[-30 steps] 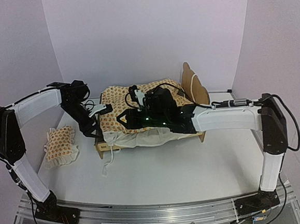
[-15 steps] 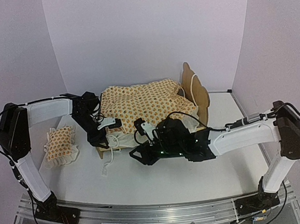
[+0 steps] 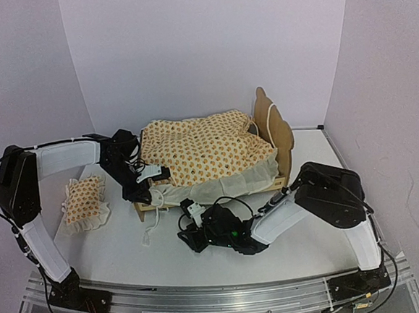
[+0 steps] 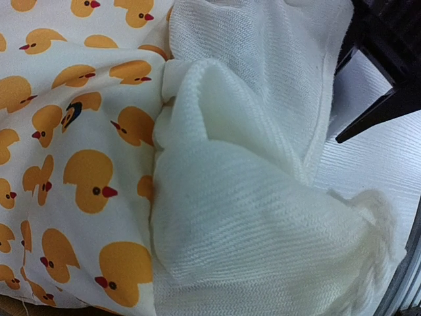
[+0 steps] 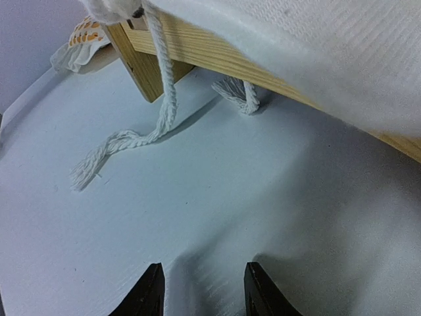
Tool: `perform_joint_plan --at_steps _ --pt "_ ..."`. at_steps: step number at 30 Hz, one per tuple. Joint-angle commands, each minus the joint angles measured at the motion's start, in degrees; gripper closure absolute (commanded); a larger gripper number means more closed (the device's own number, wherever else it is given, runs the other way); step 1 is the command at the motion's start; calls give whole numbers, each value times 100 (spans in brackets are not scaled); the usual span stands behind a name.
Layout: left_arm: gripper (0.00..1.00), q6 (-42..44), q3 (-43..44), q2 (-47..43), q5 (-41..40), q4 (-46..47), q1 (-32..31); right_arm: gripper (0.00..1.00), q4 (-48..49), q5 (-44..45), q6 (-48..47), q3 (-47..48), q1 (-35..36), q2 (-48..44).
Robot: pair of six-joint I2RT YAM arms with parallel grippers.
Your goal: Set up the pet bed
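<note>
While the bedding [image 3: 202, 150] drapes the pet bed [image 3: 273, 126] at centre frame, my left hand [image 3: 155, 177] sits at its left corner, probably to tuck it. I cannot tell whether it is clenched. My right hand [image 5: 200, 291] hovers released over the table [image 5: 197, 197].

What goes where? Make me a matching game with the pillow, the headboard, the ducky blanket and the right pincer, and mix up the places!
Things:
1. pillow
2. headboard
3. ducky blanket
4. right pincer

Places:
A. spread on top of the bed frame
B. open, down low by the table, in front of the bed frame
C. lying on the table, left of the bed frame
D. standing up at the right end of the bed frame

Right pairs: 1-C, 2-D, 3-A, 4-B.
</note>
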Motion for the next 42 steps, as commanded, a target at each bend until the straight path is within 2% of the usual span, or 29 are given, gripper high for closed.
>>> perform_joint_plan --at_steps 1,5,6,7,9,13,17,20,24,34,37,39,40,42 --pt "70 109 -289 559 193 -730 -42 57 1063 183 -11 450 -27 350" --pt "72 170 -419 551 41 -376 -43 48 1063 333 -30 728 -36 556" --pt "79 142 -421 687 6 -382 -51 47 1063 388 5 797 -61 632" --pt "92 76 -378 802 -17 -419 -58 47 1064 435 61 867 -82 717" --pt "100 -70 -247 893 53 -493 -60 49 1065 561 252 966 -170 870" --pt "100 -346 361 669 351 -859 -59 56 1061 960 279 1297 -276 1227" --pt "100 -543 1024 586 470 -1342 -61 55 1082 1508 517 1579 -321 1570" --pt "100 -609 1299 570 605 -1586 -58 52 1116 1418 367 1904 -332 1746" --pt "100 -643 1289 554 619 -1597 -60 52 1143 1675 607 2034 -383 1953" --pt "100 -714 1445 625 828 -1637 -66 53 1211 1515 747 2844 -425 2563" --pt "100 -738 1430 624 909 -1627 -61 64 1188 1655 1033 2981 -425 2744" --pt "100 -732 1395 617 891 -1589 -61 82 1186 1756 1121 2952 -430 2754" --pt "100 -733 1384 613 876 -1569 -60 94 1186 1794 1118 2899 -439 2722" --pt "100 -741 1375 615 855 -1523 -53 100 1186 1852 1057 2674 -440 2580"
